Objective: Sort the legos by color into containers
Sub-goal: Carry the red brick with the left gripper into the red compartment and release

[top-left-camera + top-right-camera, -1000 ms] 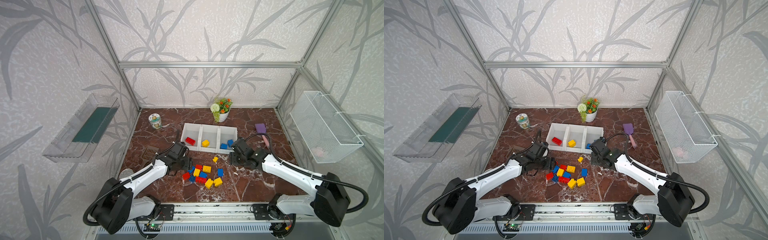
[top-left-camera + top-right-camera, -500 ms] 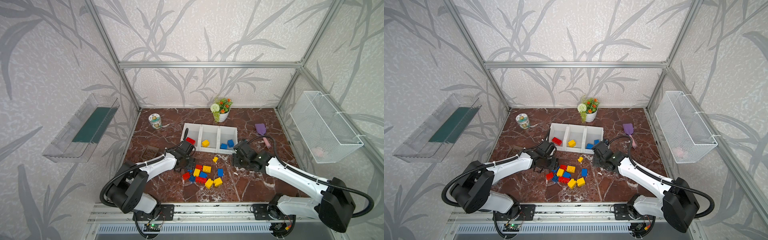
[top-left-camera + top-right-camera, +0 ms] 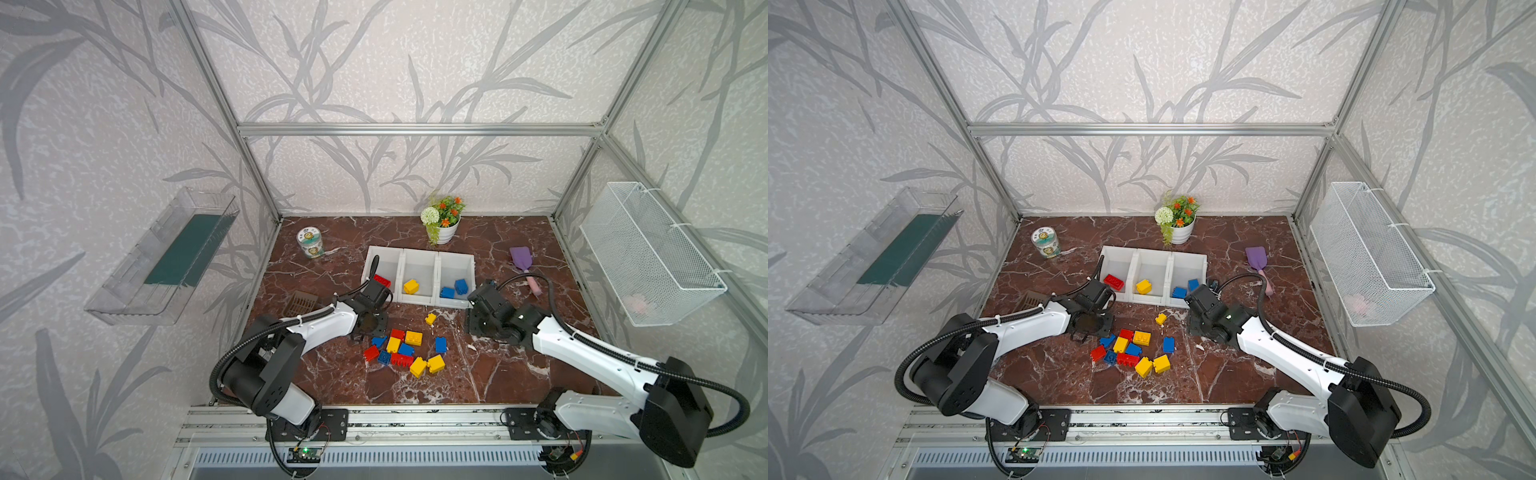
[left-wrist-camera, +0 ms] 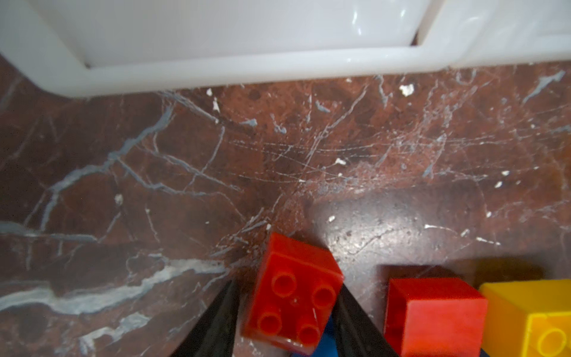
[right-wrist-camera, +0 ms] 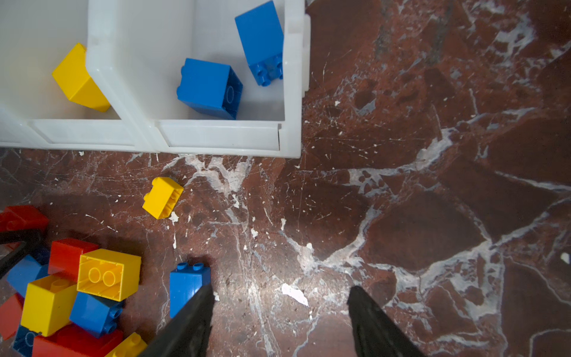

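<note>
Item: small red four-stud plastic lego brick (image 4: 293,296), middle of the brown marble tabletop (image 3: 498,374), before the white three-bin plastic containers (image 3: 422,259). Likely rigid, light, slick-walled; take it by opposite flat sides. Your left gripper (image 4: 286,286) flanks it narrowly, clamp unconfirmed. Your right gripper (image 5: 282,289) stands agape, empty

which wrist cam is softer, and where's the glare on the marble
Left wrist view: softer overall, the bin rim smeared with small highlights, a pale sheen on the marble just past the red brick. Right wrist view: crisp, the blue bricks in the bin sharp-edged, a fainter sheen on the marble.
</note>
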You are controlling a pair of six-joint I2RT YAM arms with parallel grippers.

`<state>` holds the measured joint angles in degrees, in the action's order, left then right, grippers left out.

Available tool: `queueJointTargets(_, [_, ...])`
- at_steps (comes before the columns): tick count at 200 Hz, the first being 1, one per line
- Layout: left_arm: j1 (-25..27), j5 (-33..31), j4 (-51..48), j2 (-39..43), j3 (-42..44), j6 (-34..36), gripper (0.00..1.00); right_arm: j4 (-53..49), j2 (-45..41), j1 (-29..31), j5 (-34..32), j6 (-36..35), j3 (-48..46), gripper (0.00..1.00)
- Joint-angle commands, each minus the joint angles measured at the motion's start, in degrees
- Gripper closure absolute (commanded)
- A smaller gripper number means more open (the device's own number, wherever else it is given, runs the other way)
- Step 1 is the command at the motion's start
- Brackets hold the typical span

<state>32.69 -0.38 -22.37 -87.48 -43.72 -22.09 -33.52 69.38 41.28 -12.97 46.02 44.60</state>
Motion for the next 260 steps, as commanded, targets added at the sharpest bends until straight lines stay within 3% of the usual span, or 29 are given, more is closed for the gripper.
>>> queueJointTargets(1, [0.07,-1.88,-0.45,-0.23,-0.45,0.03,0.58,-1.25,-1.36,0.30,-1.00,1.18,-0.89,0.30])
queueJointTargets(54, [-0.39,-1.06,-0.81,1.66,-1.69,0.50,0.68,-1.90,-1.79,0.57,-1.31,1.27,-0.66,0.30])
queueJointTargets(98, [-1.90,-4.59,-5.46,1.40,-11.52,2.77,0.68,-2.43,-2.46,0.60,-1.61,1.27,-0.72,0.30])
queueJointTargets(143, [-5.08,-4.06,-6.19,-4.12,-20.87,5.80,0.68,-2.53,-3.63,0.65,-1.71,1.75,-1.51,0.30])
queueJointTargets(222, [-8.65,-2.44,-6.55,-14.95,-30.19,4.92,0.68,-3.83,-6.25,0.73,-1.36,1.64,-2.32,0.30])
queueJointTargets(241, [-9.11,-2.10,-6.20,-15.83,-31.31,4.29,0.64,-4.18,-6.63,0.73,-1.11,1.30,-2.41,0.30])
queueJointTargets(260, [-9.14,-2.01,-6.13,-16.13,-31.94,3.81,0.49,-4.37,-6.98,0.73,-1.09,1.30,-2.46,0.30])
